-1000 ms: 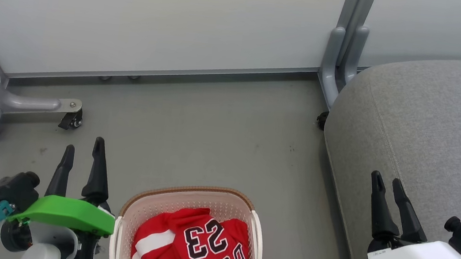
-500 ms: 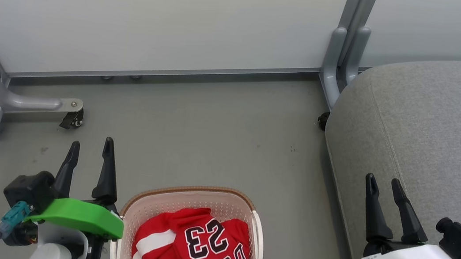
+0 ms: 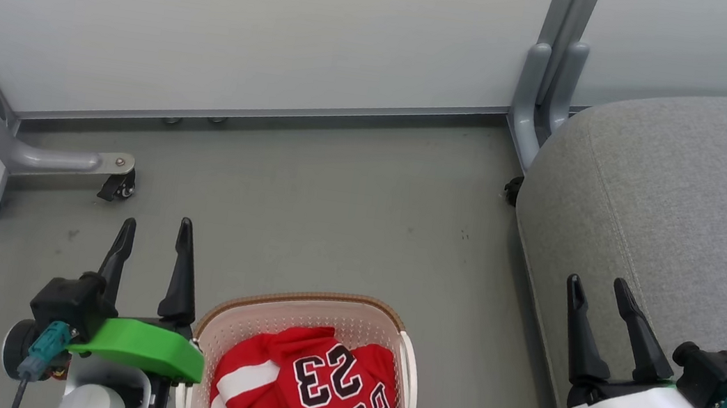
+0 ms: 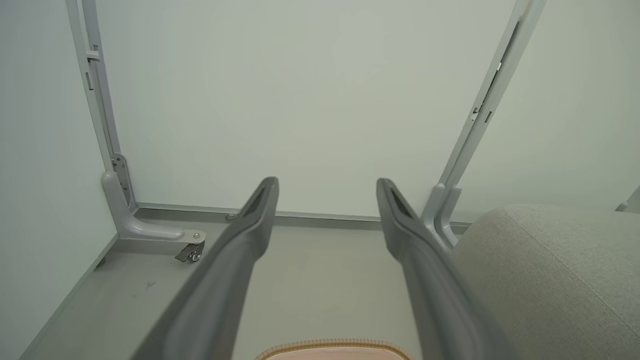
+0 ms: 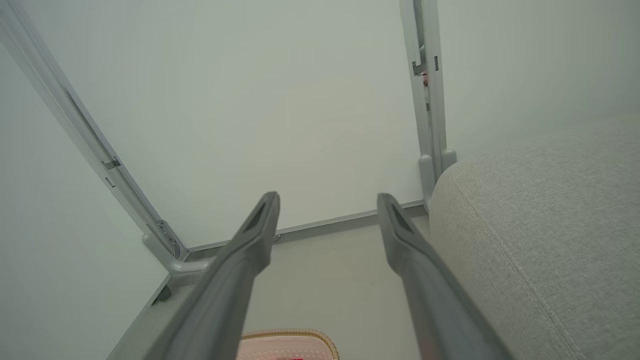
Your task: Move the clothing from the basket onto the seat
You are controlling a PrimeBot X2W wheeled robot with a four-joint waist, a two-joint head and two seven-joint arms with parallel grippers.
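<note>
Red cloth: the clothing [image 3: 303, 393] lies heaped inside the basket [image 3: 299, 296]. The head view's bottom edge crops the heap, so its near part cannot be seen.
Lettering: the jersey [image 3: 339, 390] shows "23" and "BULL" upside down in black and white. Any further letter is cut off.
Striped piece [image 3: 240, 379]: red with broad white bands, touching the jersey on its left, its lower end cropped.
Basket: cream perforated walls, a brown woven-look rim and a white handle [image 3: 409, 378] on its right. It stands on the grey floor [image 3: 334, 214] with its near side out of frame. An arc of its rim [image 4: 332, 345] sits at the bottom of the left wrist view.
Seat [image 3: 686, 204]: grey fabric with a stitched seam, right of the basket with floor between them. Its near and right parts run out of frame.
Left gripper [image 3: 157, 224]: fingers spread wide with nothing between them, just beside the basket's left rim.
Right gripper [image 3: 596, 282]: fingers likewise apart and empty, over the seat's front-left edge. Whether it touches the fabric I cannot tell.
</note>
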